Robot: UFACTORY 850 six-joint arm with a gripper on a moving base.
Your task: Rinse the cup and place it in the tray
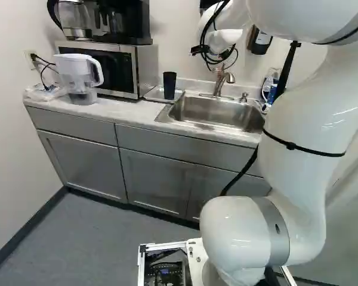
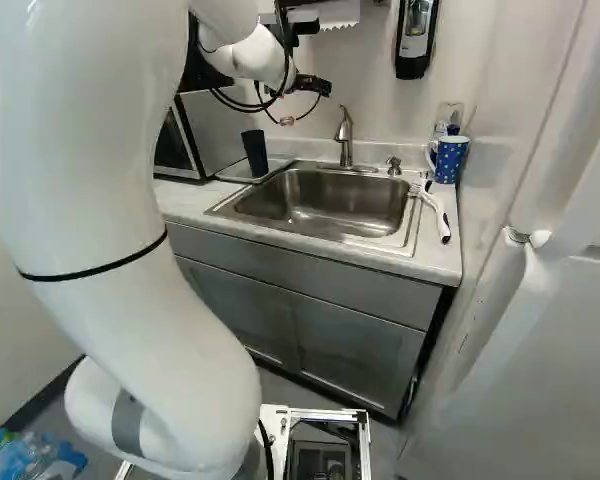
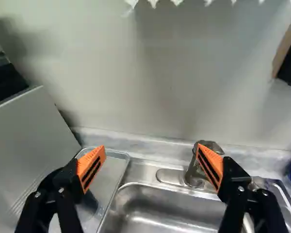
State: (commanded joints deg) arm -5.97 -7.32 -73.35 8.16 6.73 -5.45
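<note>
Evidently the dark cup stands upright in the tray, left of the sink; whether it is rinsed cannot be told. It lies left of and below the gripper, whose fingers are spread wide, holding nothing. Another grasp would call for reaching left and down, across its vertical axis. The right base view shows the spotted mug, right of the sink; the wrist view catches only an edge.

One white arm, bent, reaching toward the sink; wrist raised above it; one black gripper, two fingers spread wide, orange pads apart.
</note>
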